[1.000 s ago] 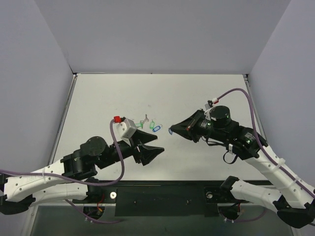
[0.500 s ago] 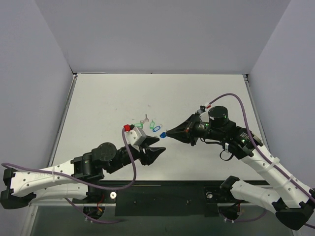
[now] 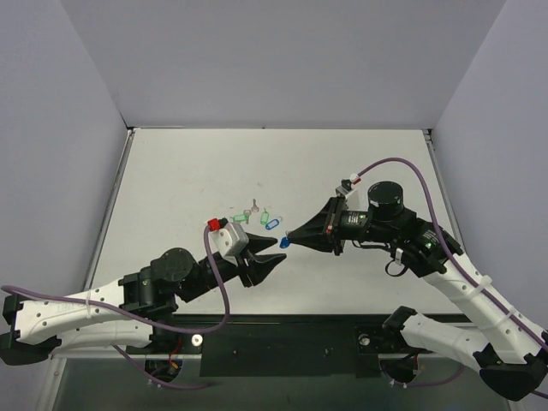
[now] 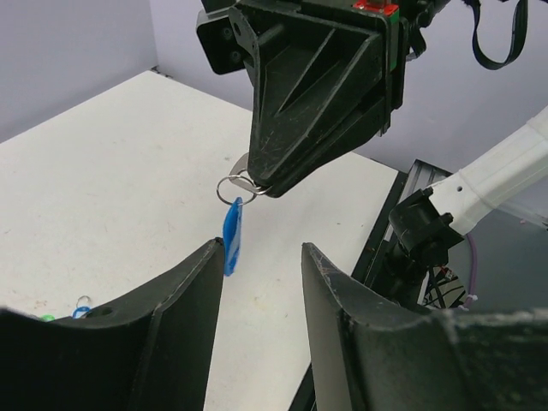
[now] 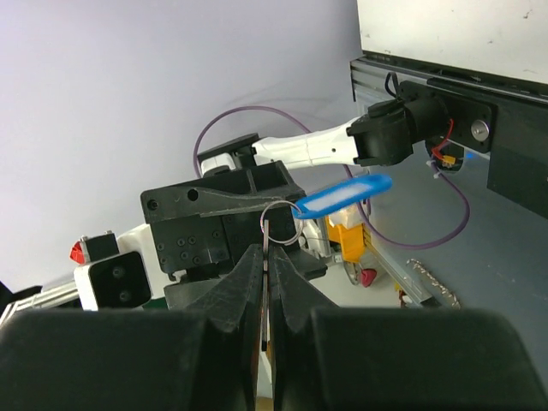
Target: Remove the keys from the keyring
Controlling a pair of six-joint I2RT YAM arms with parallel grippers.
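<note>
Dangling keyring [image 4: 231, 241]; green tags [image 3: 263, 214] nearby

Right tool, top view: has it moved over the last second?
Yes. The right tool, shut on the keyring, has shifted left and toward the near edge, judged against the loose blue tag.

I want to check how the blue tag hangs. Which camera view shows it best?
Left wrist: against the pale table, the blue tag hangs edge-on from the ring, whose key the right gripper pinches. Top external shows only a blue speck; right wrist shows it flat-on before the left arm.
</note>
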